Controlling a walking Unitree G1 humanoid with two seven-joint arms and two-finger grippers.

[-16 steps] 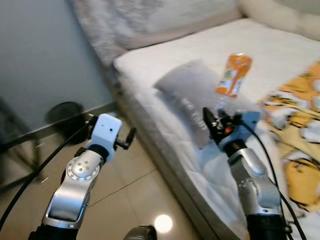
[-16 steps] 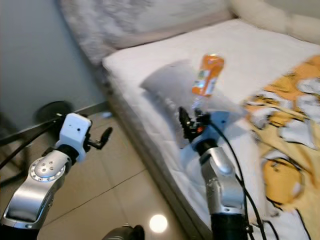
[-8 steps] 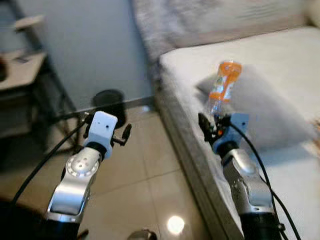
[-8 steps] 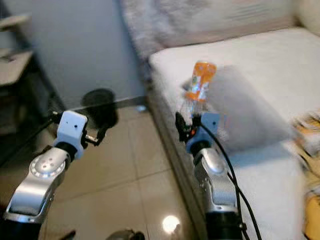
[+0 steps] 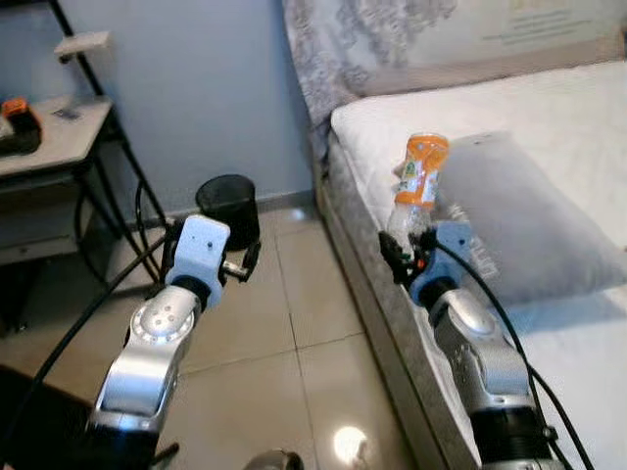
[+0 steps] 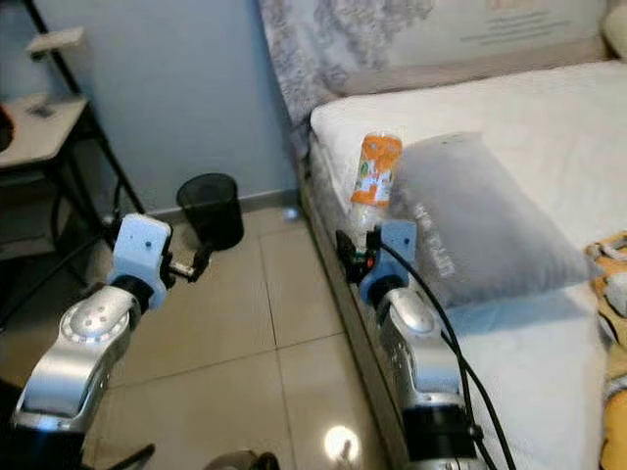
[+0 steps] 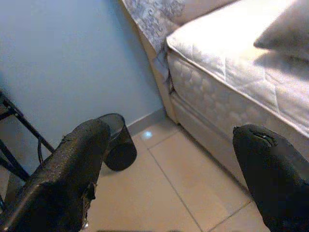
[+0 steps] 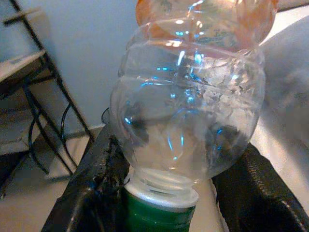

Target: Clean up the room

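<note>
Bottle count first: you have one clear plastic bottle (image 5: 415, 191) with an orange label and a green cap, held cap-down in your right pincer (image 5: 404, 257), whose two black fingers (image 8: 91, 193) are clenched on either side of its neck. It stands nearly upright above the near-left edge of the bed (image 5: 549, 98), just beside the one grey pillow (image 5: 519, 225) lying on the white mattress.

Your left pincer (image 7: 174, 174) is released, its two fingers spread wide with nothing between them, hovering over the tiled floor (image 5: 284, 352) to the left of the bed. Ahead of it, against the blue wall (image 5: 196, 88), stands one small black bin (image 5: 228, 208), upright and well apart from the bottle.

At far left you see one bench (image 5: 49, 137) on thin black legs, with an orange-and-black object (image 5: 18, 114) on top; you cannot tell what it is. At the right edge of the bed, in the right eye view, a corner of yellow patterned cloth (image 6: 612, 323) lies on the mattress.
</note>
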